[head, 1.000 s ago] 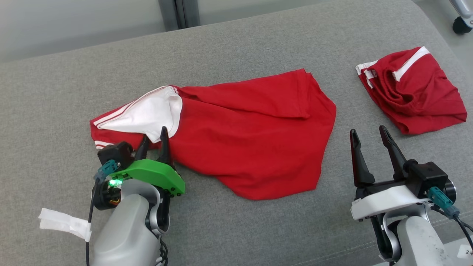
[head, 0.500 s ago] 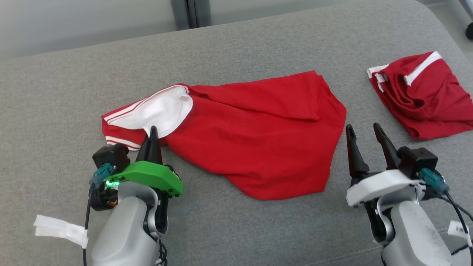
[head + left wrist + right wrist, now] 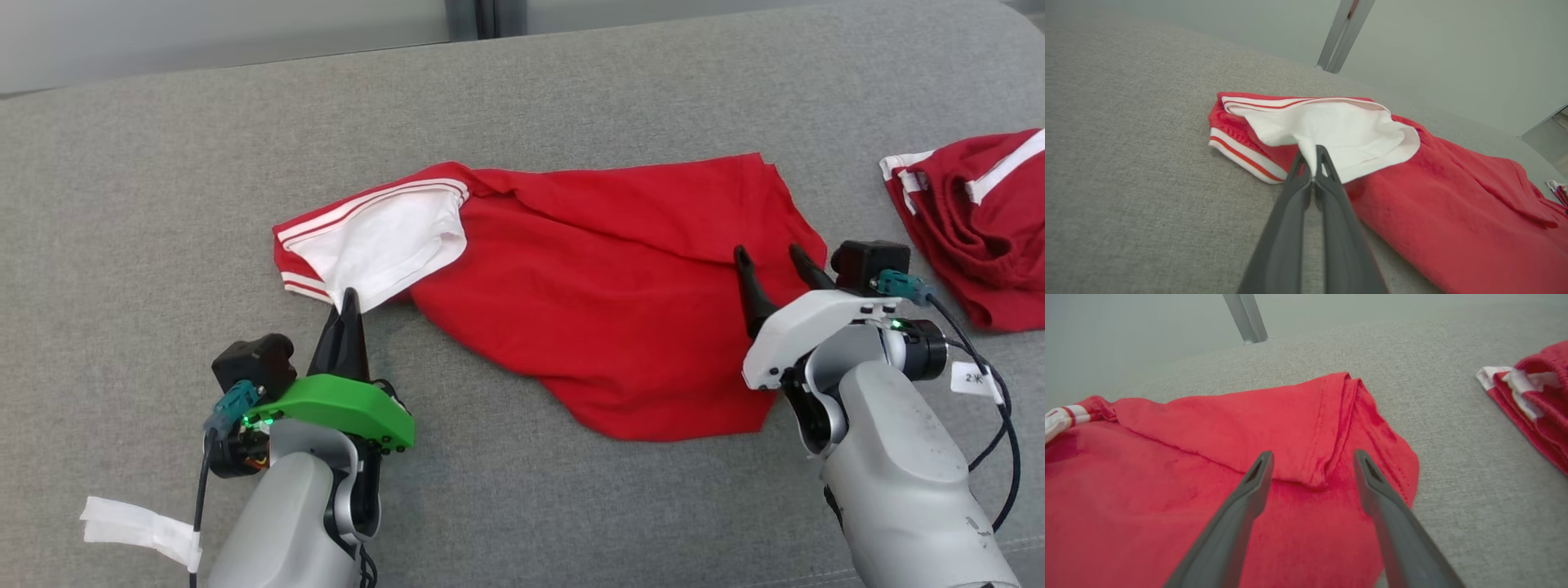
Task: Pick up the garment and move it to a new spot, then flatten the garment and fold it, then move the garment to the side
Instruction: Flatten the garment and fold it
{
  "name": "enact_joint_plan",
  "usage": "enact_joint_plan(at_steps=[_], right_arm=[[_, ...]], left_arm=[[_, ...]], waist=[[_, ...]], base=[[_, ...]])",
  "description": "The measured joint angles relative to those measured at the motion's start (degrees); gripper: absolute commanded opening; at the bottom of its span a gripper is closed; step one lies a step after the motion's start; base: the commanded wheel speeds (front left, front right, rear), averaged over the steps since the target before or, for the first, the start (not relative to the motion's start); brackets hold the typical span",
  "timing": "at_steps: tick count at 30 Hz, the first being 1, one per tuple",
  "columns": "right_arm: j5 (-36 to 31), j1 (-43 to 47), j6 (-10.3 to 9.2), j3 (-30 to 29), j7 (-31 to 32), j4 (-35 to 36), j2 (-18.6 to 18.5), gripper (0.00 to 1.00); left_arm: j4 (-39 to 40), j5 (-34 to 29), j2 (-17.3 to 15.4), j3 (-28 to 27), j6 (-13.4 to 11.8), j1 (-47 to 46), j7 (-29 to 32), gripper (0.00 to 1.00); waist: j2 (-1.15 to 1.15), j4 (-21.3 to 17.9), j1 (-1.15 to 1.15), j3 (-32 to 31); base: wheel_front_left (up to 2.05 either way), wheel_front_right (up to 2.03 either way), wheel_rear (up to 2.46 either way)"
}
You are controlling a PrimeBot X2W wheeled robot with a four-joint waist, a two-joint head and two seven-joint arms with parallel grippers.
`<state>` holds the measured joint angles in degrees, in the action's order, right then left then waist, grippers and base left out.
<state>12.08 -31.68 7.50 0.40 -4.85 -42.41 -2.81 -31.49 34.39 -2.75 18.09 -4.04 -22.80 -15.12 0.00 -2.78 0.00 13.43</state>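
A tag [image 3: 971,378] begins "2". Once spread, left fingers [image 3: 347,339] now pinch the garment [image 3: 588,302] by its white lining; right fingers [image 3: 751,298], spread, now overhang it.

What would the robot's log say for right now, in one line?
left tool: shut on red garment, white part | right tool: open over red garment

The left claw [image 3: 1314,157] pinches the white lining of the red garment [image 3: 1453,212].

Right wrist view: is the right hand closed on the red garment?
No, the right hand has its two fingers wide apart over the red garment, with no cloth pinched between them.
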Motion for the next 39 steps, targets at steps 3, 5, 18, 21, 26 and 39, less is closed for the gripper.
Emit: enact_joint_plan(at_steps=[3, 5, 18, 21, 26, 39], right_arm=[[-1.74, -1.80, 0.00, 0.08, 1.62, -2.98, 0.00, 1.00], [-2.66, -2.76, 0.00, 0.21, 2.29, -4.65, 0.00, 1.00], [-4.86, -6.81, 0.00, 0.99, 0.87, -11.50, -0.01, 0.43], [-5.46, -7.69, 0.00, 0.92, 0.12, -12.88, -0.01, 0.33], [-6.22, -9.08, 0.00, 0.31, -1.55, -14.80, 0.00, 0.00], [-6.66, -11.18, 0.00, -0.01, -7.75, -14.52, 0.01, 0.00]], left_arm=[[0.58, 0.09, 0.00, 0.26, -0.09, 0.26, 0.00, 0.00], [0.88, 0.11, 0.00, 0.35, -0.34, 0.41, 0.00, 0.00], [1.22, -0.12, 0.01, -0.42, -0.48, 0.53, 0.00, 0.00], [1.21, -0.26, 0.01, -0.66, -0.43, 0.53, 0.00, 0.00], [1.24, -0.52, 0.01, -0.98, -0.43, 0.54, 0.00, 0.00], [3.68, -2.47, 0.01, -3.72, 0.03, 1.26, 0.00, 0.00]], waist=[[0.00, 0.59, 0.00, 0.22], [0.00, 0.77, 0.00, 0.38], [0.00, 0.74, 0.00, 0.90], [0.00, 0.81, 0.00, 1.02], [0.00, 0.89, 0.00, 1.00], [0.00, -0.15, 0.00, -0.81]], base=[[0.00, 0.00, 0.00], [0.00, 0.00, 0.00], [0.00, 0.00, 0.00], [0.00, 0.00, 0.00], [0.00, 0.00, 0.00], [0.00, 0.00, 0.00]])
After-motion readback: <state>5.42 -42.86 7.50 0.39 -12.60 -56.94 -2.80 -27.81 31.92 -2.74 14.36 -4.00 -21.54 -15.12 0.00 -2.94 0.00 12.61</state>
